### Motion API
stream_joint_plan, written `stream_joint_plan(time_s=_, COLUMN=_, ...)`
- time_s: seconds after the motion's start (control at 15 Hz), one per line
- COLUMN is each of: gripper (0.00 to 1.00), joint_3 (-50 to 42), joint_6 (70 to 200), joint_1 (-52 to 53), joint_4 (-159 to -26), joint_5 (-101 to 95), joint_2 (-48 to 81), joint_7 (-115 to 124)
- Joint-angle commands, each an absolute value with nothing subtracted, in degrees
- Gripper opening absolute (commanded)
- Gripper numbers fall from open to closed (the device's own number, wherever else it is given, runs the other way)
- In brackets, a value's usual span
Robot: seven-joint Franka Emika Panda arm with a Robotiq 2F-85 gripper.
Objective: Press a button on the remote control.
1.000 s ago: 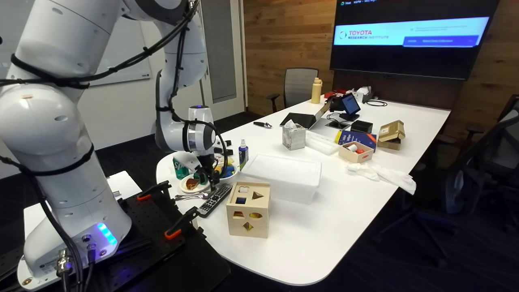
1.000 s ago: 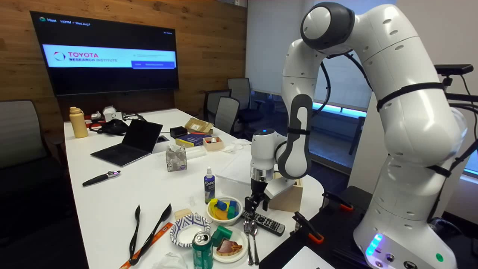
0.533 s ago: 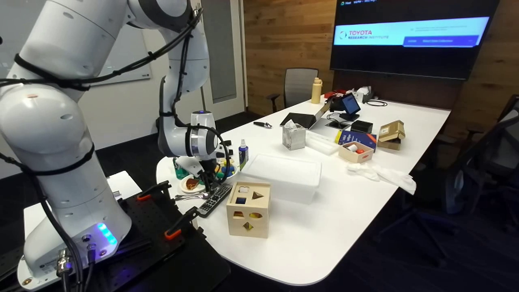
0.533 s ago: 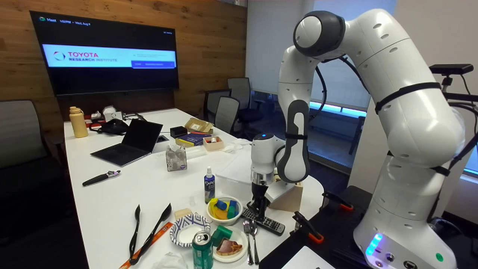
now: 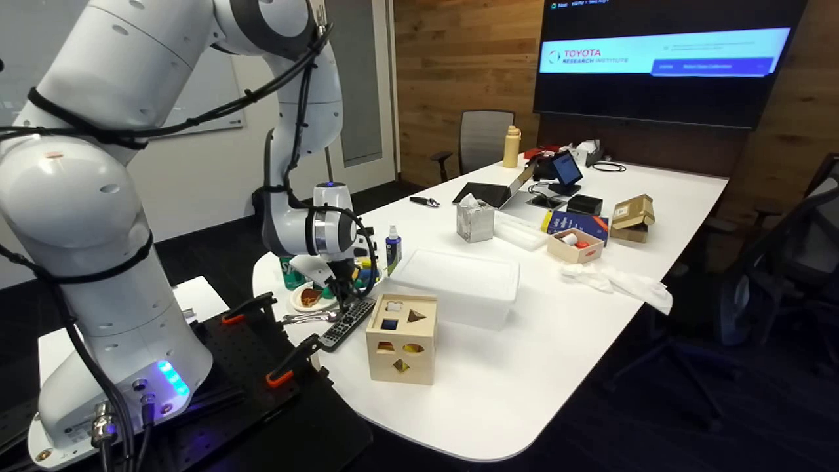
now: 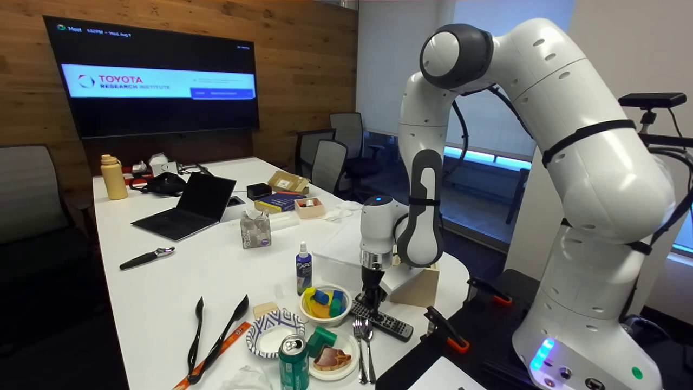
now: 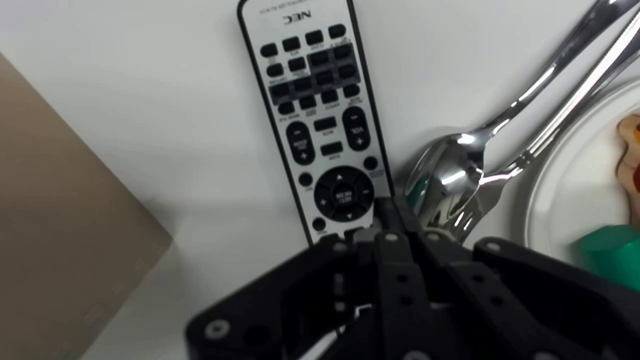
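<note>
The remote control (image 7: 325, 115) lies flat on the table, black-rimmed with a pale face, black buttons and a round pad. In both exterior views the remote control (image 5: 347, 324) (image 6: 395, 327) rests beside the wooden block box. My gripper (image 7: 395, 204) points down with its fingers together and nothing visible between them. In the wrist view the tips overlap the remote's right edge, close beside the round pad, and the gripper's body hides its lower end. In an exterior view the gripper (image 6: 374, 313) is just over the remote's middle. Whether the tips touch it, I cannot tell.
The wooden block box (image 5: 401, 341) stands close on one side of the remote. On its other side lie a spoon (image 7: 445, 175) and a fork (image 6: 359, 346), then a plate (image 7: 537, 200). A bowl of blocks (image 6: 325, 320) sits near the remote's far end.
The gripper's fingers have come together from apart. The arm has lowered toward the remote and shifted slightly. The remote and the things round it have not moved.
</note>
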State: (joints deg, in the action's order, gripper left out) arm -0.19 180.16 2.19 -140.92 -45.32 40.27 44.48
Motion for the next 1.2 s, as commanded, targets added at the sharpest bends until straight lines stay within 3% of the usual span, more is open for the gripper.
stream_joint_plan(time_s=0.0, gripper=0.00, joint_3=-1.26, joint_6=180.48, joint_1=3.45, joint_4=-141.17, joint_5=-44.84, joint_2=40.14, joint_7=45.93)
stream_joint_plan(time_s=1.13, gripper=0.00, joint_3=-1.95, joint_6=176.52, joint_1=3.70, joint_4=-139.39, joint_5=-42.37, joint_2=42.36, joint_7=47.26)
